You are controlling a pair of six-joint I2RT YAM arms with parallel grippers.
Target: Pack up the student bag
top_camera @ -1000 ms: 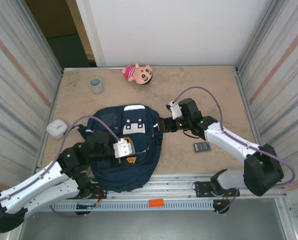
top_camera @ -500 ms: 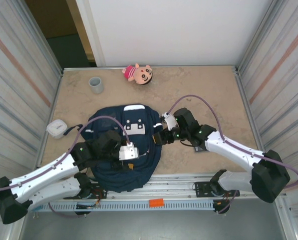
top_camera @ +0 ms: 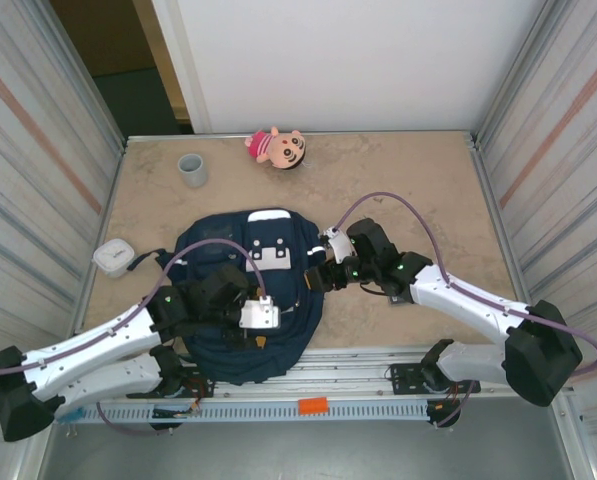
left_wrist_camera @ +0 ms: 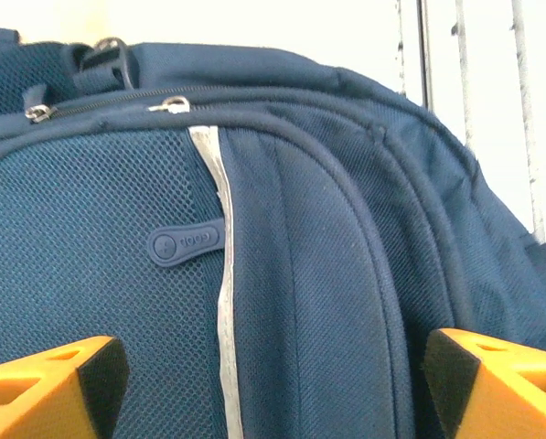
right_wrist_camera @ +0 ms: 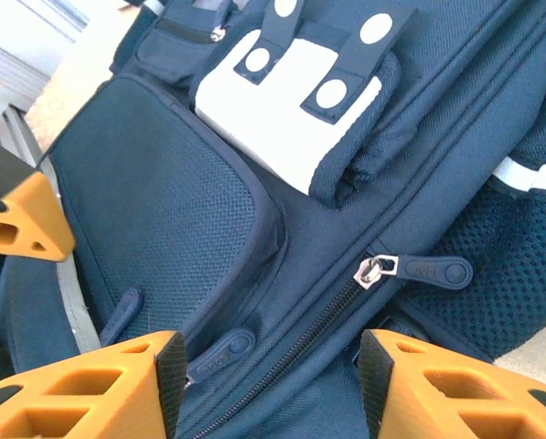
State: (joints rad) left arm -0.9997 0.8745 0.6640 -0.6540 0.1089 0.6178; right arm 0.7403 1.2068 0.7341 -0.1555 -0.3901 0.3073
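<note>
Top external view: one navy backpack (top_camera: 288,235) lies flat on the counter (top_camera: 428,190), near its front edge and a little left of centre, between the two arms. Four other things sit on the counter, well apart from the bag: one pink doll (top_camera: 276,148) by the back wall, one grey cup (top_camera: 192,170) at the back left, one small white box (top_camera: 113,257) at the left edge, and one dark calculator partly hidden under the right arm.

From the left wrist, the left tool (left_wrist_camera: 273,384) hangs over the bag with its two orange fingers (left_wrist_camera: 53,384) spread wide and only fabric between them. One white stripe (left_wrist_camera: 219,302) runs down the bag there, and two metal zip sliders (left_wrist_camera: 174,105) sit near its top seam.

From the right wrist, the right tool (right_wrist_camera: 268,384) hovers over the bag's front, its fingers apart and pinching nothing. One white patch (right_wrist_camera: 291,119) and one zip slider (right_wrist_camera: 373,271) lie ahead of it.
</note>
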